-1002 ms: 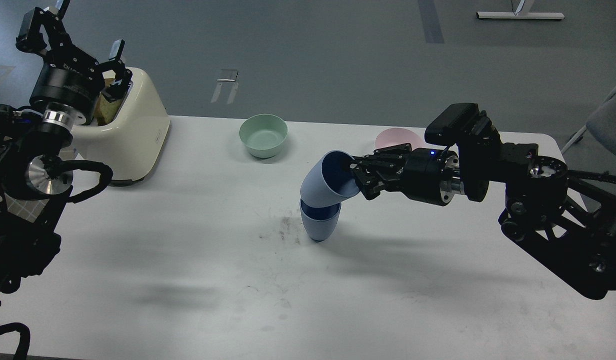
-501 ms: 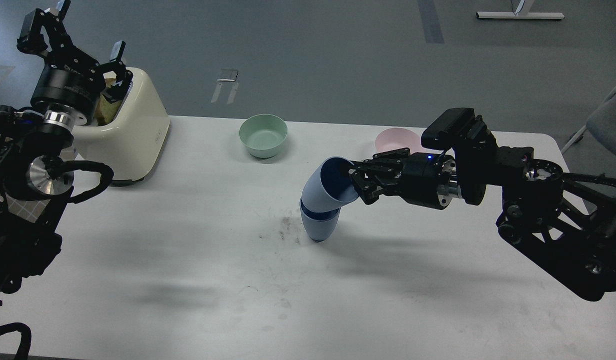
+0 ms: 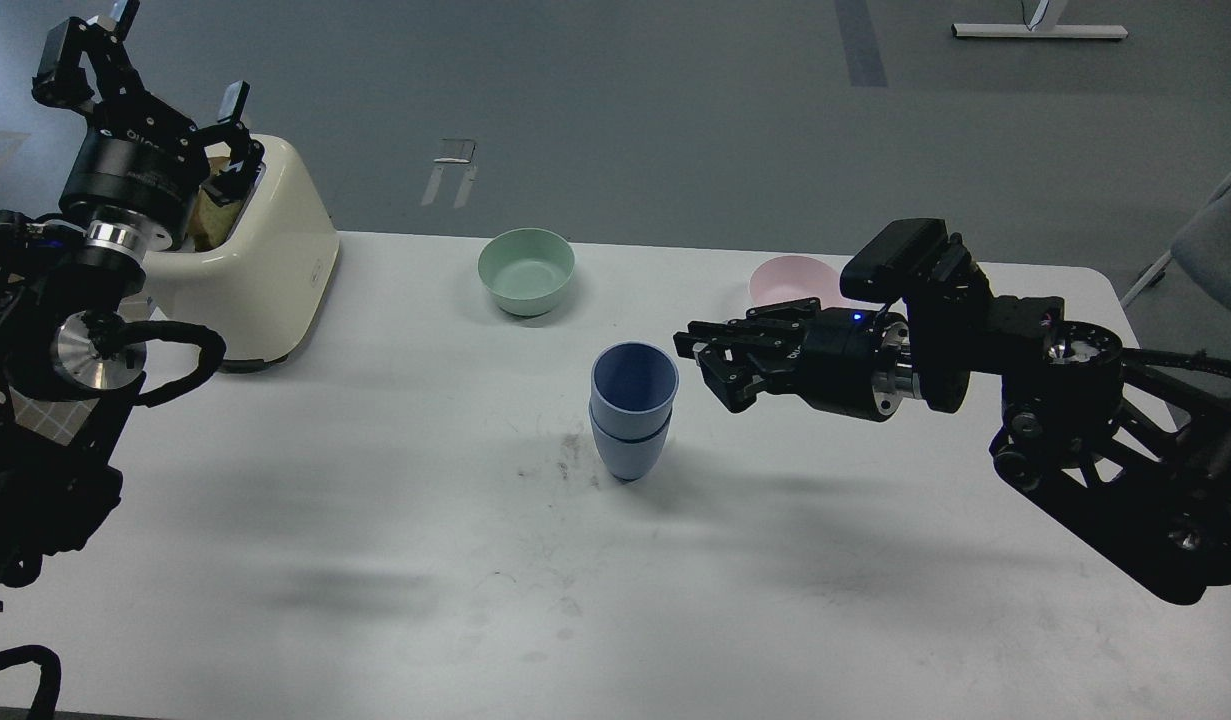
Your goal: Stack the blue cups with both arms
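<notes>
Your left gripper point(image 3: 150, 85) is raised at the far left above the toaster point(image 3: 265, 250), fingers spread and empty. The blue cups point(image 3: 632, 410) stand nested and upright mid-table point(image 3: 375, 520). Just to their right, your right gripper point(image 3: 703, 368) has its fingers apart, clear of the rim, so it is much the nearer.

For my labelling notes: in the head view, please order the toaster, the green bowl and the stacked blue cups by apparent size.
1. Toaster, clearly largest.
2. Stacked blue cups and green bowl look similar; cups stand nearer, so unranked.

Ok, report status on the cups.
Right tool open, clear of cups. Left tool open, raised by toaster. Blue cups nested upright. Nothing in the way.
</notes>
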Available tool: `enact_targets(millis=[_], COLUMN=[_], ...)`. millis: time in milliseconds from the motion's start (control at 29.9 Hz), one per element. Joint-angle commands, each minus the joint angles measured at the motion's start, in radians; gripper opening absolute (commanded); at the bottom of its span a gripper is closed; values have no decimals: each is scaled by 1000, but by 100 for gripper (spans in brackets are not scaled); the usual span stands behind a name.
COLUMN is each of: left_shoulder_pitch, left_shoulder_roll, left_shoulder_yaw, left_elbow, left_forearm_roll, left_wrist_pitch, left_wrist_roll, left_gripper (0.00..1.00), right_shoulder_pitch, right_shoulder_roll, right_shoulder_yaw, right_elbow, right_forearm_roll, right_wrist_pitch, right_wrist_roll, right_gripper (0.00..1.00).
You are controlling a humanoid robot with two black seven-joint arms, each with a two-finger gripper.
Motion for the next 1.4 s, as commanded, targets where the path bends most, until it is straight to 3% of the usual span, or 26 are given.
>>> enact_targets(millis=[0, 100, 167, 200, 267, 367, 568, 735, 1002, 1370], left_shoulder_pitch=[0, 0, 0, 0, 0, 0, 2, 0, -17, -35], left_shoulder_roll=[0, 0, -1, 0, 2, 8, 12, 16, 37, 28], left_shoulder_yaw=[-1, -1, -1, -1, 0, 0, 2, 3, 2, 2], left_elbow=[1, -1, 1, -1, -1, -1, -1, 1, 10, 68], left_forearm_roll=[0, 0, 0, 0, 0, 0, 0, 2, 2, 2], left_wrist_pitch=[0, 0, 0, 0, 0, -2, -3, -8, -57, -61], left_wrist_roll=[0, 0, 0, 0, 0, 0, 1, 3, 10, 15], left_gripper=[98, 97, 98, 98, 98, 98, 98, 98, 98, 97], right_shoulder_pitch=[0, 1, 8, 8, 3, -2, 1, -2, -17, -71], right_shoulder_roll=[3, 9, 32, 37, 48, 72, 170, 235, 197, 186], right_shoulder_yaw=[2, 11, 35, 49, 124, 224, 488, 814, 925, 947], right_elbow=[2, 2, 0, 0, -4, -16, -85, -147, -303, -549], right_forearm_roll=[1, 1, 1, 1, 3, 6, 20, 120, 542, 1075], right_wrist_pitch=[0, 0, 0, 0, 0, 0, 0, 0, 0, -155], right_wrist_roll=[0, 0, 0, 0, 0, 0, 3, 9, 9, 11], right_gripper=[26, 40, 62, 66, 94, 100, 100, 100, 100, 100])
